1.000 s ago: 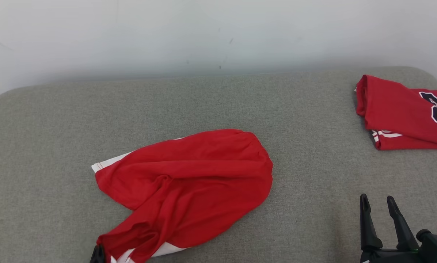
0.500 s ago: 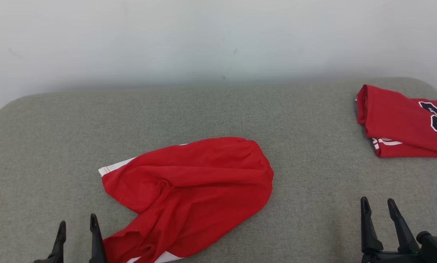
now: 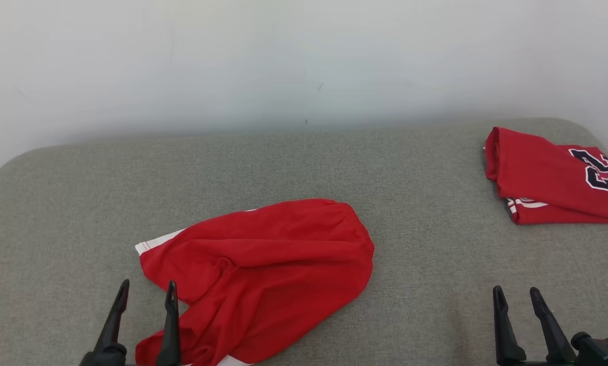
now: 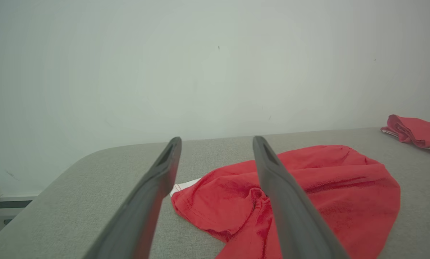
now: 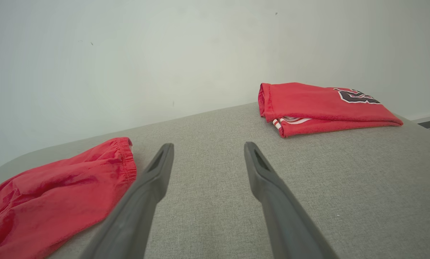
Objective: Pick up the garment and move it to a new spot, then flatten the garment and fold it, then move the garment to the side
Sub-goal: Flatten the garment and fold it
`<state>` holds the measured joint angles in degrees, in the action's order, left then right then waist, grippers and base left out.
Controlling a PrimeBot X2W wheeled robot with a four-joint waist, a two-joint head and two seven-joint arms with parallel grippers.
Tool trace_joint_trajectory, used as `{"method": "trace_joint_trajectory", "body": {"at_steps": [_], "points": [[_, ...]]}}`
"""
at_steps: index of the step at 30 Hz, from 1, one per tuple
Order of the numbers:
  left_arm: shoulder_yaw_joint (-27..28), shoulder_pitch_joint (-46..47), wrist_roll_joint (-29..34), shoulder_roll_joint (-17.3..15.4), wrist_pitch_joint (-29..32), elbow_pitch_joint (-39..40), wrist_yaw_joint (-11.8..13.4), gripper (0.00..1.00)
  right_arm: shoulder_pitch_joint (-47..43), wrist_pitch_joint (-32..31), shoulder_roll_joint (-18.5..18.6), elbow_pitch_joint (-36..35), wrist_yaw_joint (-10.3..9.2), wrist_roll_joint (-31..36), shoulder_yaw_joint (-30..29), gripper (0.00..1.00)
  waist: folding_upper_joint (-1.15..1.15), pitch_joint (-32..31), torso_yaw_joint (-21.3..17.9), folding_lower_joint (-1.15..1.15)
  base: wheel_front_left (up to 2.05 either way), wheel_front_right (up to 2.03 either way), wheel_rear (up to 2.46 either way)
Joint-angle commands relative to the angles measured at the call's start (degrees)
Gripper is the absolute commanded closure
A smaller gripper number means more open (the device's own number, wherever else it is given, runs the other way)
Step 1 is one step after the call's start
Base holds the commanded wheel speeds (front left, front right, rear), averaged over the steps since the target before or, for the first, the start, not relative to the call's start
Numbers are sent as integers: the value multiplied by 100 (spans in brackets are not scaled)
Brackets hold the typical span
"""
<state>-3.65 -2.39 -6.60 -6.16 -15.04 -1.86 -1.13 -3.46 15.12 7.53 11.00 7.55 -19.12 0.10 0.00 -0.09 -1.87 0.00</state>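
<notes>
The left hand (image 3: 148, 283) stands open at the near left, its two long dark fingers apart with nothing between them. Its inner finger shows against the near left edge of the crumpled red fabric garment (image 3: 273, 264) with white trim, which lies loose in the middle of the grey fabric-covered tabletop (image 3: 426, 168). The right hand (image 3: 515, 290) is open too, empty, at the near right and well apart from the garment. At the far right corner lies a folded red jersey (image 3: 548, 183) with dark numerals. A pale wall (image 3: 283, 61) rises behind.
</notes>
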Motion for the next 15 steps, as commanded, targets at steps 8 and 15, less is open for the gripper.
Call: {"method": "trace_joint_trajectory", "body": {"at_steps": [8, 15], "points": [[152, -119, -115, -27, -17, -19, -112, 0, -100, 2, 92, -19, -16, -99, 132, 0, 0, 20, 121, 0, 0, 0, 0], [429, -216, -197, 67, -17, -28, -43, 0, -15, 2, 168, 51, -16, -127, 267, 0, 0, 39, 325, 0, 0, 0, 0]]}}
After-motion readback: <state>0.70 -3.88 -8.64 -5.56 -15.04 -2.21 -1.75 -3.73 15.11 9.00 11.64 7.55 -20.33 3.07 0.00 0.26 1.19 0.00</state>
